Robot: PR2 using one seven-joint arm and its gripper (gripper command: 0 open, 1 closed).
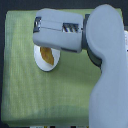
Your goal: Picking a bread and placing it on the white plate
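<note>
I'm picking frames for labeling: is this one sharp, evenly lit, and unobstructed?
Exterior view: soft and low-detail throughout; even light, no glare; the hand hides part of the white plate, leaving some of the bread visible; a faint shadow lies beneath the arm on the green cloth.

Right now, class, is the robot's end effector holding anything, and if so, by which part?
It cannot be told. The end effector hangs over the white plate, where the bread lies, but the arm hides its fingertips and any contact.
</note>
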